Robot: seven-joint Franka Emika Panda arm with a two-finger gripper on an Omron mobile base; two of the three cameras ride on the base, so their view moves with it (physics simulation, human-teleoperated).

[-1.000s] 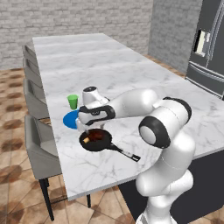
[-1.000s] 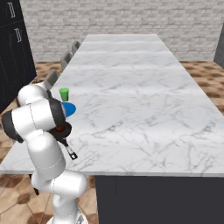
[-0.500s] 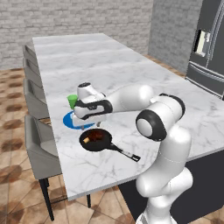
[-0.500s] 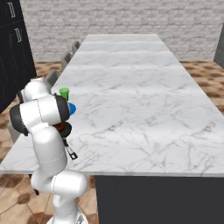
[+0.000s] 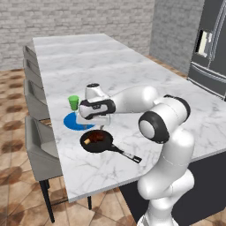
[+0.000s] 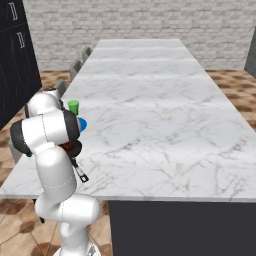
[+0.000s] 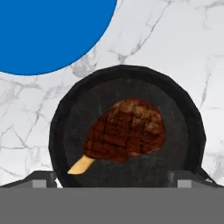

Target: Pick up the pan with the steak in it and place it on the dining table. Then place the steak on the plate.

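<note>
The gripper [image 5: 99, 124] is seen hanging over the pan [image 5: 96, 141], and in the hand view its two dark finger tips [image 7: 41, 178] are spread to either side of the pan's near rim, with nothing held between them; the jaws are judged to be wide open and empty.

Directly below the tool, the steak [image 7: 126, 134] lies in the middle of the pan, its tan end pointed toward one finger tip. The pan rests flat on the dining table [image 5: 132, 75], near the long edge lined with grey chairs [image 5: 37, 148], its handle [image 5: 127, 154] angled toward the table's near end. The plate [image 7: 48, 30] lies just beside the pan, farther from that near end, with a sliver of marble between the two rims. A green cup [image 5: 73, 102] stands just beyond the plate.

The pan placement appears done, and the steak transfer is judged to remain. Several risks can be foreseen:

- The steak is irregular and low; if the fingers are closed off-centre, it could be squeezed sideways and slip out.
- If the descent is too deep, the pan floor could be struck and the pan pushed toward the table edge.
- During the carry, the pan wall could be clipped or the steak dropped short of the plate.
</note>
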